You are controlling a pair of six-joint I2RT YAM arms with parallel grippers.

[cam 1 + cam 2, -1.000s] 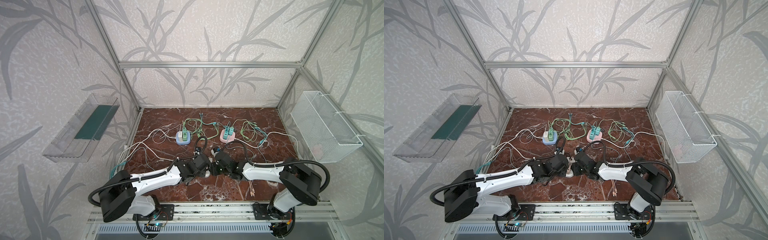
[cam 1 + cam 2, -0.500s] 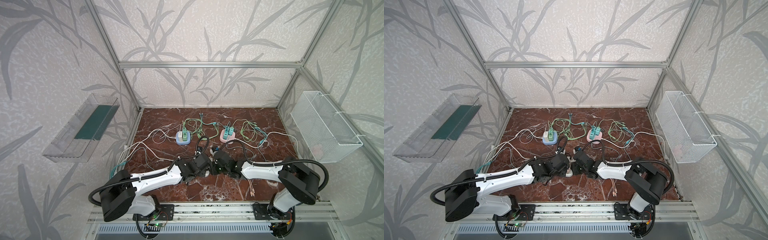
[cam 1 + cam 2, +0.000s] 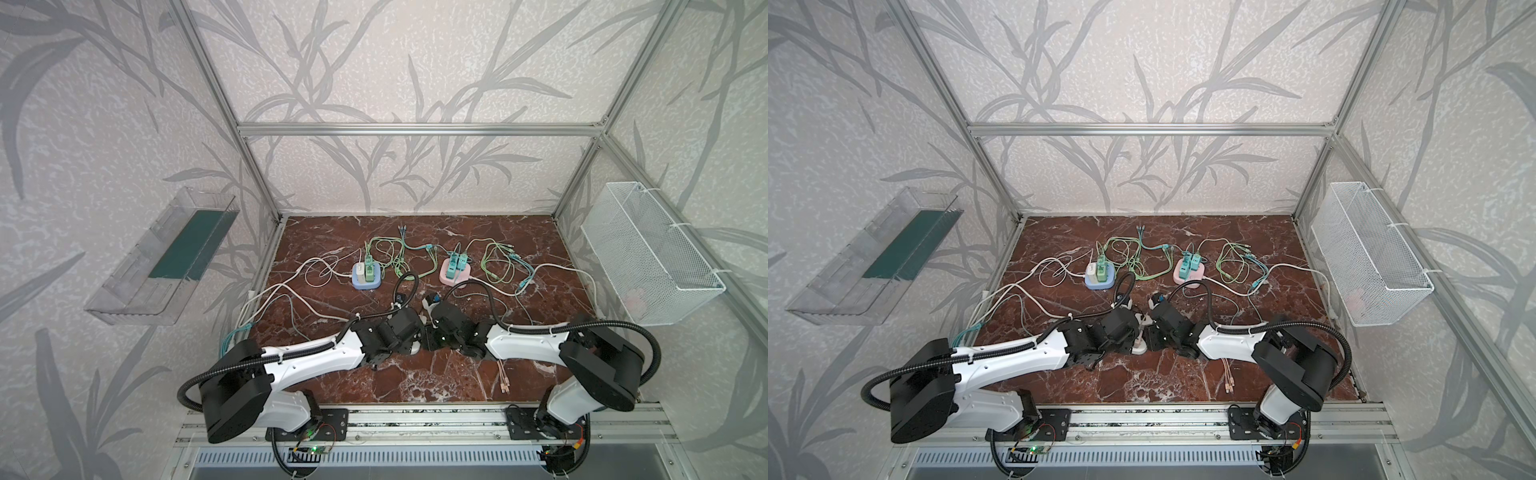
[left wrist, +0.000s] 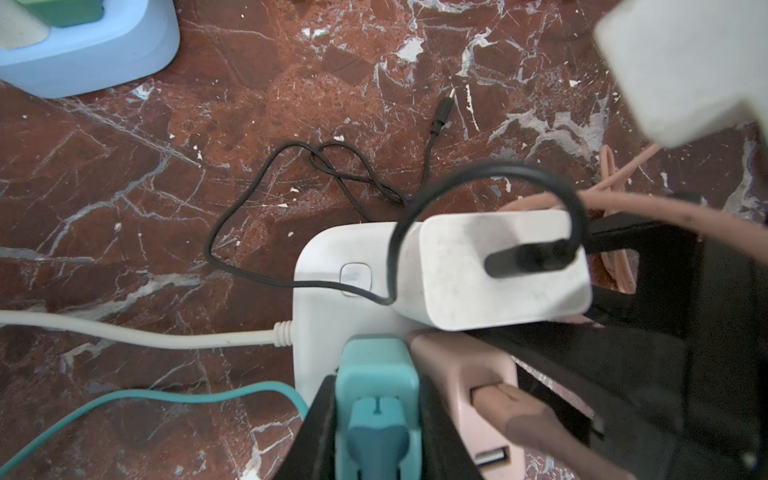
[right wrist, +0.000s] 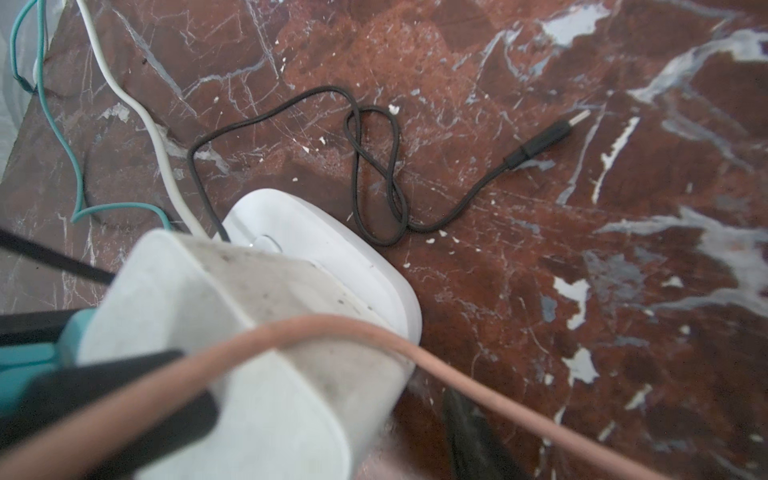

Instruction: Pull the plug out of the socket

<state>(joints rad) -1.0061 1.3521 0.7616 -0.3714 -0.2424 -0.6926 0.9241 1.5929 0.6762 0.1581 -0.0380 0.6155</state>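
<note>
Marble table (image 4: 208,104), red-brown with white veins. A white socket block (image 4: 328,266) lies near the front edge, between the two arms in both top views.

Three items stand on the block: a teal plug (image 4: 376,378), a pink adapter (image 4: 461,365) touching it, and a white adapter (image 4: 498,270). From the white adapter a thin black cable (image 4: 266,178) loops out across the marble.

Left gripper (image 4: 376,419): clenched on the teal plug, with one black finger against each side. The plug sits against the block.

Right gripper (image 3: 1148,334): at the opposite side of the block, with black parts just beside the white adapter. Its wrist view is blurred and crowded. It possibly brackets that adapter, but I cannot tell whether it pinches or stands released.

A pink cord (image 5: 457,353) crosses over the white adapter. A blue socket block (image 4: 83,45) stands farther back, apart from the white one.
</note>
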